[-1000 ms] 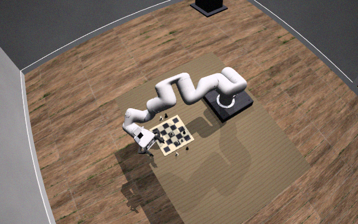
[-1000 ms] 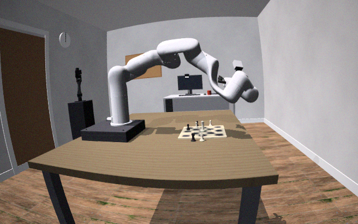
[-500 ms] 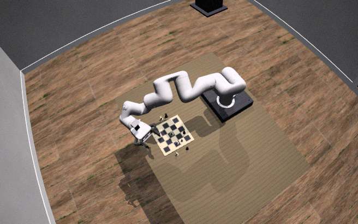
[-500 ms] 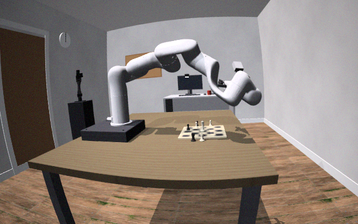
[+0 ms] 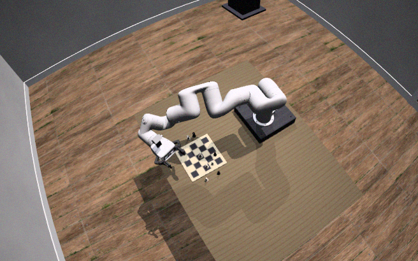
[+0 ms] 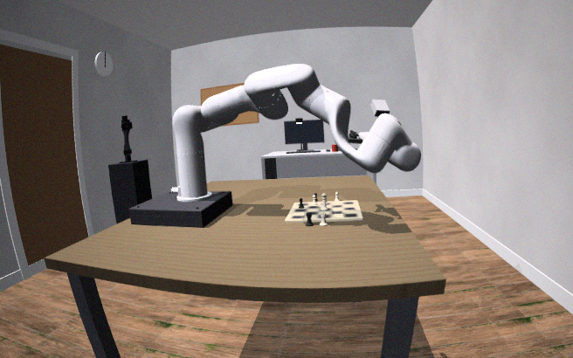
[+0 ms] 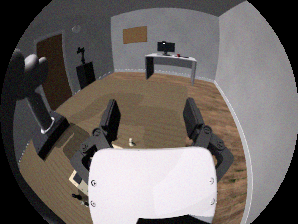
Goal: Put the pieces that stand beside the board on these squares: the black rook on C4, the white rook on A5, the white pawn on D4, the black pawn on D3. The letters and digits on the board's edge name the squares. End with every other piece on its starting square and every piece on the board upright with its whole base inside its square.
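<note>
My fingers stand wide open and hold nothing, hovering high beside the far edge of the board. Four pieces wait on the table beside the board: two at one edge, two at another. Judged step: approach for the first pick; next I must descend over one piece.

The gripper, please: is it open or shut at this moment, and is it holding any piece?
Open and empty. In the wrist view the gripper has its two fingers spread wide apart with nothing between them.
</note>
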Robot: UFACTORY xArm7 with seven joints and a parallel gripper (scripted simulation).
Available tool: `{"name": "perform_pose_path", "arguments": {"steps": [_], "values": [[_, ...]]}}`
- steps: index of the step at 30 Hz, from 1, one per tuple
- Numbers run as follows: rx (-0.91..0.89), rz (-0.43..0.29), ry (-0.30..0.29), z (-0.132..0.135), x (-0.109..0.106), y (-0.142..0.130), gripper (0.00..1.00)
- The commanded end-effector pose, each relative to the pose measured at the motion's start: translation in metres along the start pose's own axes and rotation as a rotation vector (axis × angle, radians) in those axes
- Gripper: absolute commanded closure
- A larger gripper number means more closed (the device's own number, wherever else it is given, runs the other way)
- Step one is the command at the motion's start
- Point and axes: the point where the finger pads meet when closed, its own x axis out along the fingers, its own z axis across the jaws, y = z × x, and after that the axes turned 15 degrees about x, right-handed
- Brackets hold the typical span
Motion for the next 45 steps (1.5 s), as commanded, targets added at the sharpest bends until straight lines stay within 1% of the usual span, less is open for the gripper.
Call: {"name": "perform_pose_path", "arguments": {"steps": [1, 9, 11, 27, 28, 43, 45], "values": [[-0.010, -0.007, 0.006, -0.001, -0.001, 0.002, 0.00], [-0.010, -0.007, 0.006, -0.001, -0.001, 0.002, 0.00], [-0.055, -0.055, -0.038, -0.023, -0.057, -0.017, 0.00], [-0.055, -0.055, -0.038, -0.023, -0.057, -0.017, 0.00], [-0.070, -0.077, -0.063, -0.035, -0.083, -0.027, 0.00], [-0.070, -0.077, -0.063, -0.035, -0.083, -0.027, 0.00], [-0.089, -0.116, -0.117, -0.061, -0.132, -0.048, 0.00]]}}
